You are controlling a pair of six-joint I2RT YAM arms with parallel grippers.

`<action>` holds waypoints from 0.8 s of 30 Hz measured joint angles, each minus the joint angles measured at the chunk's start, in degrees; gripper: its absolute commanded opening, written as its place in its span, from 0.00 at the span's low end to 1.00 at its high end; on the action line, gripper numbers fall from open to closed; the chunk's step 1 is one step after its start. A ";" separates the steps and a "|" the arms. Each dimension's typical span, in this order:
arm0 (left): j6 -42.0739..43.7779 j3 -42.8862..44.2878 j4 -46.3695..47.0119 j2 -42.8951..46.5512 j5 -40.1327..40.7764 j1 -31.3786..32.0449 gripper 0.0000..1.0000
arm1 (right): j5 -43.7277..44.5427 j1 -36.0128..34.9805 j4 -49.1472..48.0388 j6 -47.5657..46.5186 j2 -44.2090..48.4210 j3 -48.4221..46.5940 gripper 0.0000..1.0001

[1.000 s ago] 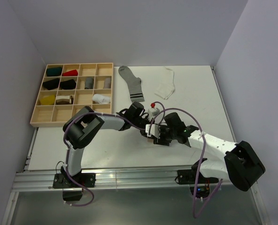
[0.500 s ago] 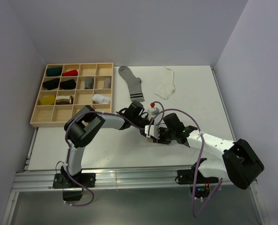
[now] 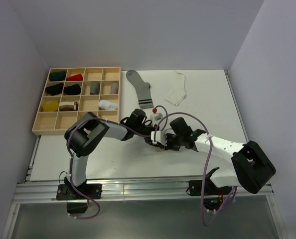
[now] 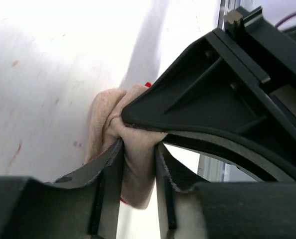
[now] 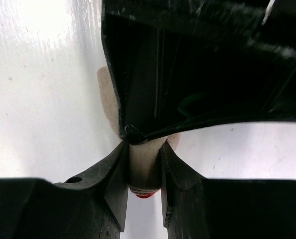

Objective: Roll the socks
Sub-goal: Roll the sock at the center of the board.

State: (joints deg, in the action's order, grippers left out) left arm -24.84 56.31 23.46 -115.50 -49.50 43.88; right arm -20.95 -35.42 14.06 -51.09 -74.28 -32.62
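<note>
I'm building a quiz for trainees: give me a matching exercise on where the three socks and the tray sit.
1. beige sock
2. grey striped sock
3. white sock
4. wooden tray

a. far left of the table
b. lying flat, farthest from the tray
c. pinched by the left gripper and the right gripper
d. lying flat just beside the tray

Pairs: 1-c, 2-d, 3-b, 4-a

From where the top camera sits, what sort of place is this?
Probably a robot lab workcell: plain walls around a white table, a wooden tray of sorted socks, two bolted-down arms.
</note>
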 measured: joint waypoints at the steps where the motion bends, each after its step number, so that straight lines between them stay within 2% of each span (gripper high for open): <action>1: -1.07 -1.01 0.81 0.59 0.35 -0.28 0.37 | -0.33 -0.09 -0.17 0.00 -0.31 -0.09 0.09; 9: -7.26 -6.69 2.49 6.03 6.80 -1.53 0.40 | -1.33 -0.42 -0.11 -0.02 -1.88 -1.46 0.08; 13: -10.10 -12.41 4.42 11.26 12.11 -2.86 0.42 | -1.09 -0.44 1.01 -0.24 -2.54 -2.34 0.07; 17: -11.23 -20.39 5.97 20.81 20.94 -4.57 0.49 | -0.90 -0.33 2.84 -0.46 -3.87 -3.93 0.07; 24: -7.91 -28.20 12.74 35.21 37.68 -1.92 0.49 | -1.68 0.07 8.44 -0.68 -8.87 -9.66 0.06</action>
State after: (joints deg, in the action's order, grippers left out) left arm -32.75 28.12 36.21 -80.29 -11.81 41.95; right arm -22.63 -35.35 22.50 -51.77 -83.15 -42.28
